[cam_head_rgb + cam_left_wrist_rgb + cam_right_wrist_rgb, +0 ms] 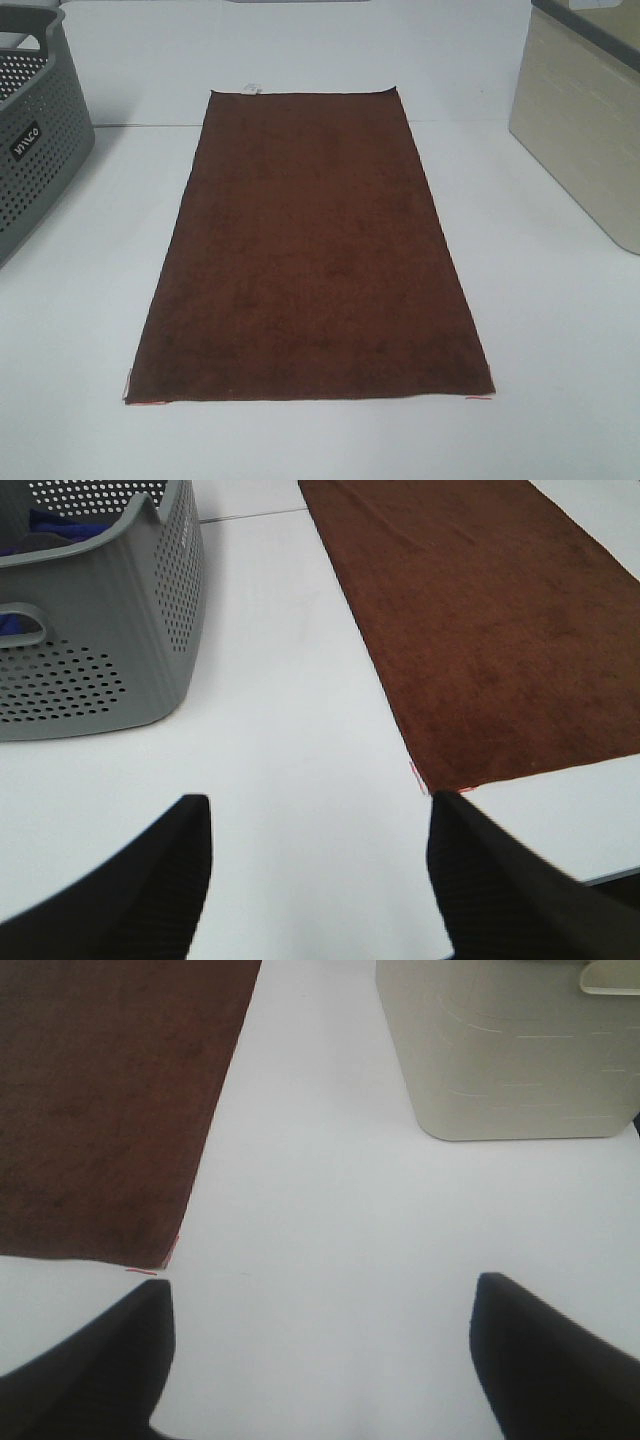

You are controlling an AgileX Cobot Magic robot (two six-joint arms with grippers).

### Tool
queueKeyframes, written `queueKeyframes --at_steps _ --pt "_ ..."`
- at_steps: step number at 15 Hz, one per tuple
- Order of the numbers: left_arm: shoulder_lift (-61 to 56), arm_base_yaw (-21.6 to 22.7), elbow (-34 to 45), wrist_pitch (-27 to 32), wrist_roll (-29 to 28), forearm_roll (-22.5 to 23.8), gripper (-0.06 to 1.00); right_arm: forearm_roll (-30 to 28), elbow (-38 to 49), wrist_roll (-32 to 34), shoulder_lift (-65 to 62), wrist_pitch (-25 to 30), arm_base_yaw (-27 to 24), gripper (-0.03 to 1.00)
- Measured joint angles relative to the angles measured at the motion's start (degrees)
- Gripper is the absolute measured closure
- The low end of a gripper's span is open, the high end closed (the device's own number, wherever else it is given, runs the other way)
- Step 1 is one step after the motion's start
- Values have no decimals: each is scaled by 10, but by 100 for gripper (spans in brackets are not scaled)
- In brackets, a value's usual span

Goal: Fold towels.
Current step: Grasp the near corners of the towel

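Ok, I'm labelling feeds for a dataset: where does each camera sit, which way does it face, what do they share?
Exterior high: mounted high, looking down along the towel, basket left, bin right; no robot parts.
Left wrist: on the left arm, low, facing the towel's near-left corner and basket; left hand open.
Right wrist: on the right arm, low, facing the near-right corner and bin; right hand open.
Shared: all three show the towel.
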Motion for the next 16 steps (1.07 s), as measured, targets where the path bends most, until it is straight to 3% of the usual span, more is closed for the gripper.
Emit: queueKeyframes --at_steps 16 --pt "0 0 0 0 0 0 34 0 0 0 0 0 0 20"
